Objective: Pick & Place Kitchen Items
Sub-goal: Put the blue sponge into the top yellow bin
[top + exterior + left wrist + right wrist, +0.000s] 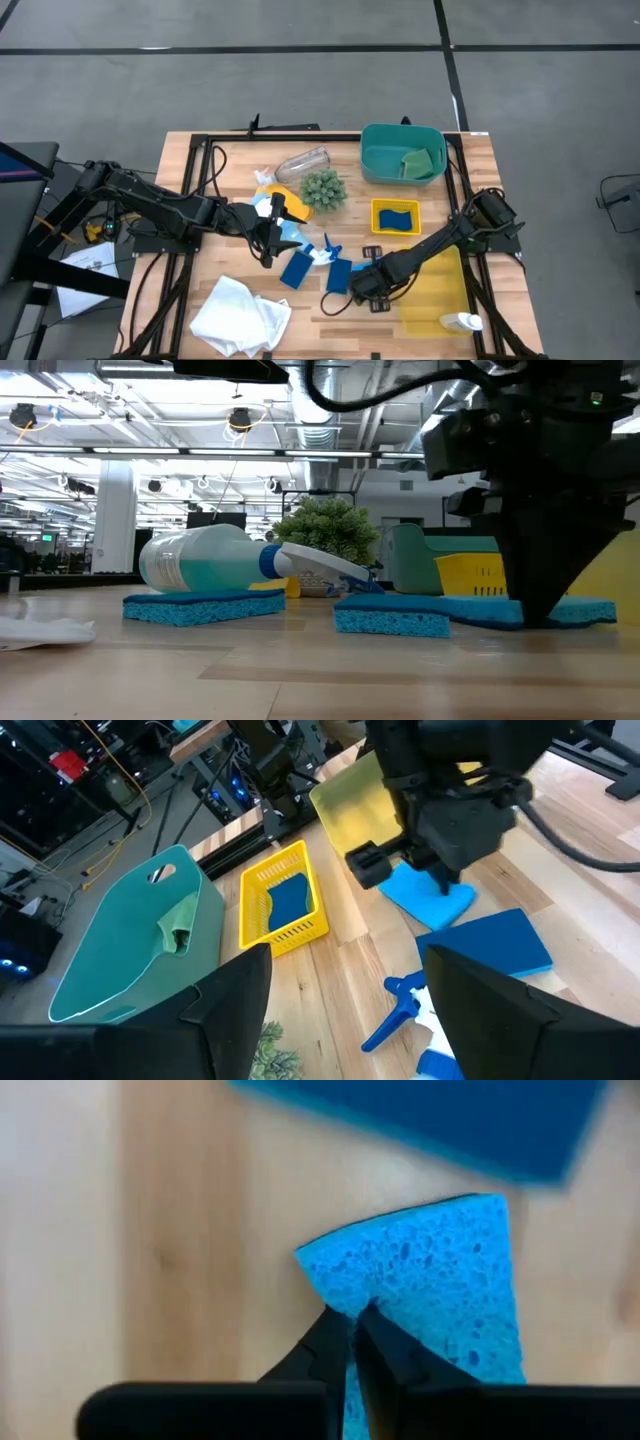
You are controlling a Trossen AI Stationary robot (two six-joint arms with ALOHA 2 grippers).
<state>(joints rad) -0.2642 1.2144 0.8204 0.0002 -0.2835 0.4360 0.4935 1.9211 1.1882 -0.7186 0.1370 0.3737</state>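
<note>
A: Quick status, left to right. White cloth (240,315) lies loose at the front left of the table (185,165), not binned.

B: Left gripper (272,238)?

A: Hovering over the spray bottle (290,232), which lies on its side behind a blue sponge (203,607). Jaws spread wide, holding nothing.

B: Middle of the table?

A: Clear spray bottle on its side near the back, unplaced. Plant ball (323,188) beside it, not a task item. Two dark blue sponges out in front: one (297,269) left of the bottle's blue trigger (398,1012), another (339,275) right of it. Both loose.

B: Right gripper (366,282)?

A: Down at the table just right of those sponges. Fingers (345,1345) pinched together on the edge of a light blue sponge (430,1285), which sits flat on the wood. Reads as a grasp just closed, not lifted, judging by the low view, where the sponge rests on the table.

B: What's done?

A: Green sponge (418,160) in the teal bin (372,140), blue sponge (397,218) in the yellow bin (377,207). That's two placed.

B: Far right?

A: Yellow sheet (440,295) at the front right with a small white bottle (462,321) on it; can't tell if that counts.

B: So?

A: Early to mid: cloth, two spray bottles and several sponges left.
</note>
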